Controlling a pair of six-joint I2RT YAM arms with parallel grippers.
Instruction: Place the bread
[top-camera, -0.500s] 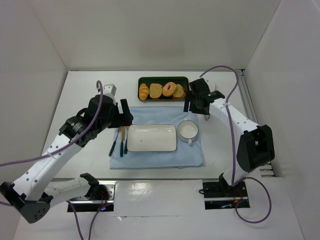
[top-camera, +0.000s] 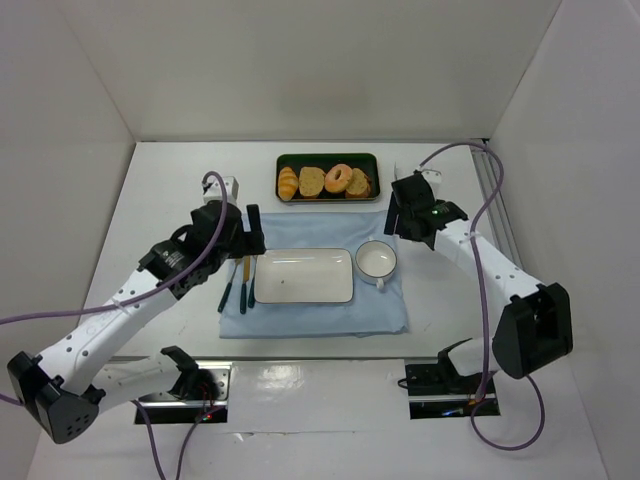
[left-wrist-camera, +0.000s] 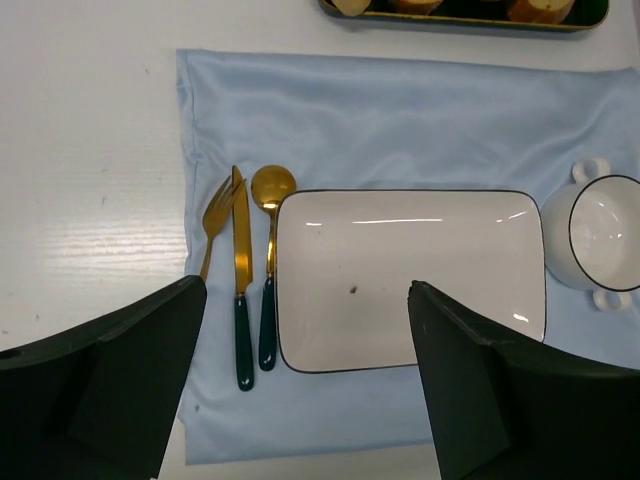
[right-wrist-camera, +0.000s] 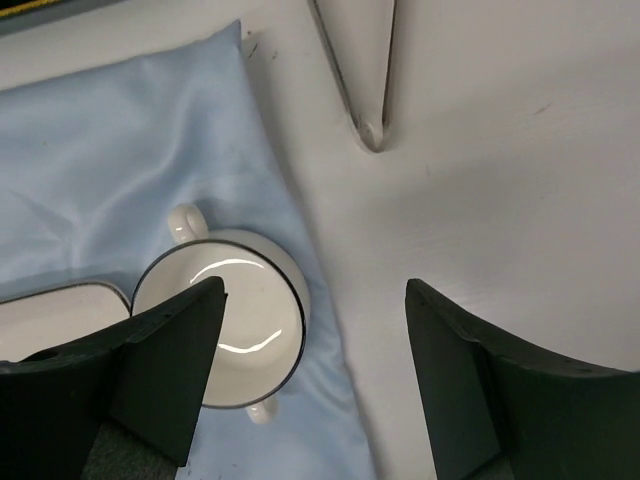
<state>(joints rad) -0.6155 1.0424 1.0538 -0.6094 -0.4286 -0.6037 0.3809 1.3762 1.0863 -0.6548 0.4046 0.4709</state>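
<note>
The bread, a golden-orange ring bagel (top-camera: 339, 179), lies in the dark green tray (top-camera: 327, 158) at the back, between flat brown slices, with a yellow ridged roll at the tray's left end. My left gripper (top-camera: 253, 231) is open and empty, above the left edge of the blue cloth (top-camera: 316, 224); in the left wrist view (left-wrist-camera: 310, 390) it looks down on the white rectangular plate (left-wrist-camera: 410, 280). My right gripper (top-camera: 393, 216) is open and empty, right of the tray; in the right wrist view (right-wrist-camera: 310, 380) it hangs over the white two-handled cup (right-wrist-camera: 222, 330).
The plate (top-camera: 303, 276) and the cup (top-camera: 377, 259) sit on the cloth. A gold fork, knife and spoon with dark handles (left-wrist-camera: 243, 290) lie left of the plate. A metal rail (top-camera: 493, 205) runs along the table's right side. White walls enclose the table.
My right gripper has drawn back from the tray, to the right and towards the near side. My left gripper has barely moved. Both stay open and empty.
</note>
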